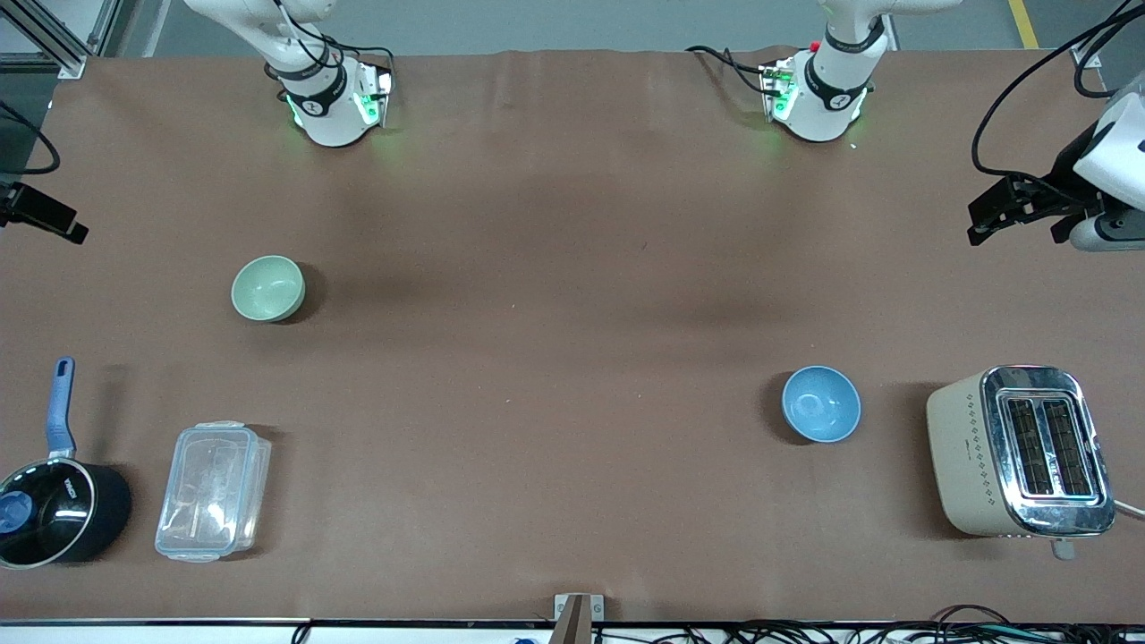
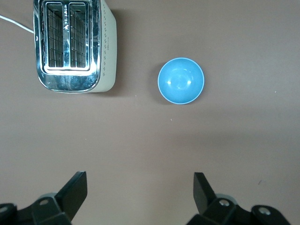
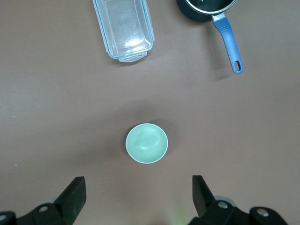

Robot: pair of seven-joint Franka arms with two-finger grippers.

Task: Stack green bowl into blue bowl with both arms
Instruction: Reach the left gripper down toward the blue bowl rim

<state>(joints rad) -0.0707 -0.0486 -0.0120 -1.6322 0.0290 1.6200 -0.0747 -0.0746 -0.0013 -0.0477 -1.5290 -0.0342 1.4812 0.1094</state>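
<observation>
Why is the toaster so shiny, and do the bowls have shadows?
Front view: the toaster's chrome top glares, and a dark shadow edges the green bowl and the blue bowl. Left wrist view: the same chrome mirrors bright light.

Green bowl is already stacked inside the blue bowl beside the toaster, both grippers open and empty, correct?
Not stacked. The front view shows the green bowl alone toward the right arm's end, apart from the blue bowl beside the toaster. Left gripper and right gripper are open and empty.
</observation>
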